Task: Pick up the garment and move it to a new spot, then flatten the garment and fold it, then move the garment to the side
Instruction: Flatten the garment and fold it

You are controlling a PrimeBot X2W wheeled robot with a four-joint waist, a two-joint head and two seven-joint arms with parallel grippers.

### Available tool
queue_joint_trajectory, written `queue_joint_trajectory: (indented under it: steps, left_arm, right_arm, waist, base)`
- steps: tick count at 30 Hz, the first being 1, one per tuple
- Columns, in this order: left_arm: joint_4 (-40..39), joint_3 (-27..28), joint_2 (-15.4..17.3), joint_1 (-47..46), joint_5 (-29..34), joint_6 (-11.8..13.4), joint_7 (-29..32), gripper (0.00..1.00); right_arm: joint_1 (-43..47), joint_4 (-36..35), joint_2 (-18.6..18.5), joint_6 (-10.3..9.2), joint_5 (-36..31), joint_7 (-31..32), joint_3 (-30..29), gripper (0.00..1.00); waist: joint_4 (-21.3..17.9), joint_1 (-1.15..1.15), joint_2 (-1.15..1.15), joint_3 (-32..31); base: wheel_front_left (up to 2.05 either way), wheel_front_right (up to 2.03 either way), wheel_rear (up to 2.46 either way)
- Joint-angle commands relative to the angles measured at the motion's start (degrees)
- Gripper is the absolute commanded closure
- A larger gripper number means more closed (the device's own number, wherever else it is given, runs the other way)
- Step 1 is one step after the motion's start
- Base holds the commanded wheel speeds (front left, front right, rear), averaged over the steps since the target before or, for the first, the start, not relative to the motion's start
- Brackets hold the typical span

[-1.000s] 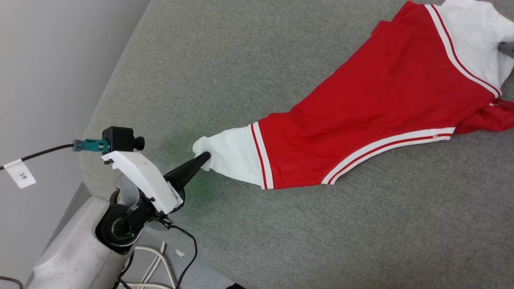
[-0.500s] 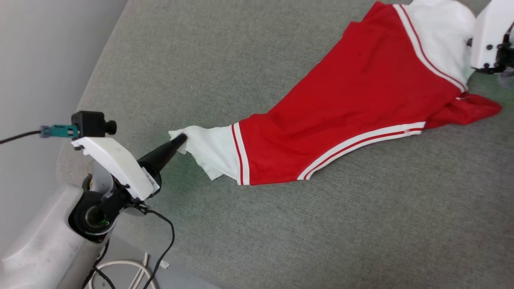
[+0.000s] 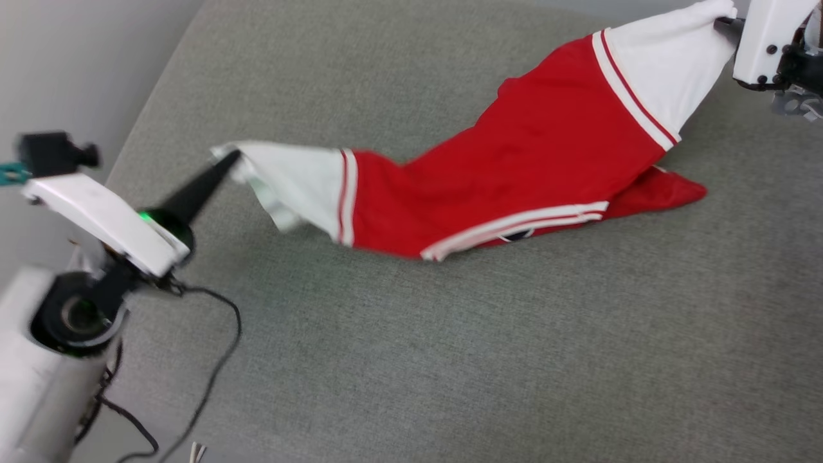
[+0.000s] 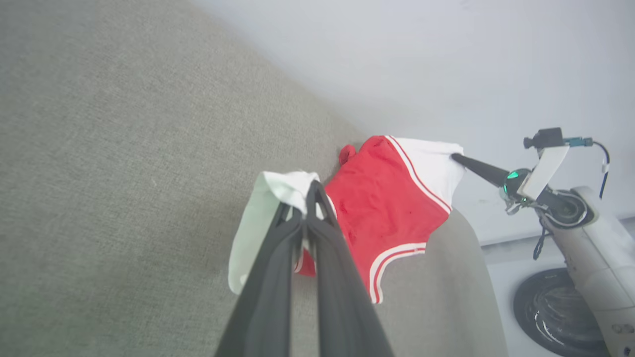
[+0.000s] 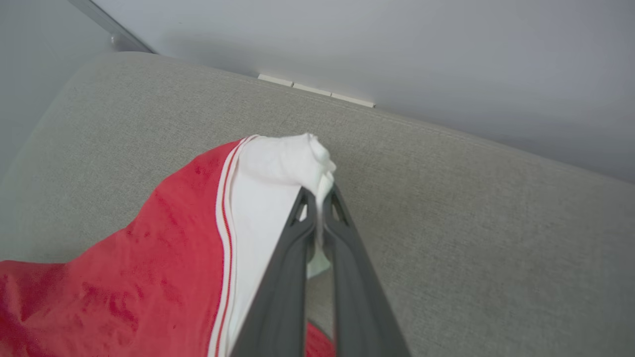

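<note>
Grey upholstered surface (image 3: 450,360) takes up most of the head view, with a pale wall along its far edge in both wrist views.

The garment (image 3: 514,167) is strung across the surface between your two arms: red jersey body, white sleeves, red-white striped trim. The middle sags. The striped hem (image 3: 514,225) and a red tail (image 3: 669,190) look to be resting on the fabric, the rest is raised. A dark patch peeks out under the hem, too small to read.

Left gripper (image 3: 226,159): fingers pressed together, pinching the tip of the left white sleeve (image 3: 289,180). The left wrist view shows cloth bunched right at the tips.

Right gripper (image 3: 723,22): fingers also closed, nipping the end of the right white sleeve (image 3: 662,71). The right wrist view shows white fabric squeezed between the two fingers.

Step, my read: the first one, pick up and move. You have both sleeve ends but the shirt isn't fully clear of the surface, and flattening and folding aren't started.

Next move calls for:
- carrying both arms together to the new spot
- keeping the spread between them even, so the body hangs open rather than twisting
- laying it down hem first

Watch out: both pinches are on thin sleeve edges, so a hard pull apart could slip one out.
</note>
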Motion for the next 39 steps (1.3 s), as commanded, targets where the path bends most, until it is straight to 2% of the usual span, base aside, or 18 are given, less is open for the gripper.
queue_joint_trajectory:
  steps: [1, 5, 12, 19, 31, 37, 39]
  left_arm:
    - [-0.15, 0.8, 0.26, -1.14, -0.41, 0.15, -0.67, 1.0]
    - [-0.89, 3.95, 0.4, -2.5, -1.78, 2.07, -2.69, 1.0]
    - [-1.16, 5.07, -0.09, -8.22, 1.41, 4.27, -5.39, 1.0]
    - [2.25, 4.65, -2.82, -16.98, 5.08, 9.3, -8.03, 1.0]
    - [19.09, -2.0, -5.68, -37.64, 19.17, 15.58, -11.17, 1.0]
    - [26.41, -4.34, -7.46, -46.98, 23.55, 16.55, -11.68, 1.0]
    - [29.22, -3.64, -8.44, -49.32, 23.14, 18.15, -11.37, 1.0]
  right_arm:
    - [0.7, -0.33, -0.4, -0.02, 0.49, -0.33, -0.02, 1.0]
    - [1.7, -3.16, -0.85, -0.02, 4.19, -2.1, -0.77, 1.0]
    - [2.1, -6.93, -1.55, -0.02, 9.06, -4.76, -1.27, 1.0]
    - [2.04, -10.68, -2.14, -0.02, 13.24, -6.54, -0.13, 1.0]
    - [-4.96, -11.68, -2.36, -0.02, 15.13, -9.3, 3.03, 1.0]
    - [-10.33, -10.01, -2.99, -0.02, 11.96, -10.45, 6.48, 1.0]
    - [-12.41, -9.42, -2.67, -0.02, 11.05, -10.05, 7.41, 1.0]
  waist:
    - [-1.25, -0.01, 0.0, -1.39]
    - [-2.91, -0.01, 0.0, -4.01]
    - [-5.71, -0.01, 0.0, -8.86]
    - [-8.38, -0.01, 0.0, -14.21]
    - [-12.69, -0.01, 0.0, -20.13]
    - [-14.12, -0.01, 0.0, -21.12]
    - [-14.62, -0.01, 0.0, -21.32]
  base:
    - [0.0, 0.0, 0.0]
    - [0.0, 0.0, 0.0]
    - [0.0, 0.0, 0.0]
    - [0.0, 0.0, 0.0]
    - [0.0, 0.0, 0.0]
    - [0.0, 0.0, 0.0]
    - [0.0, 0.0, 0.0]
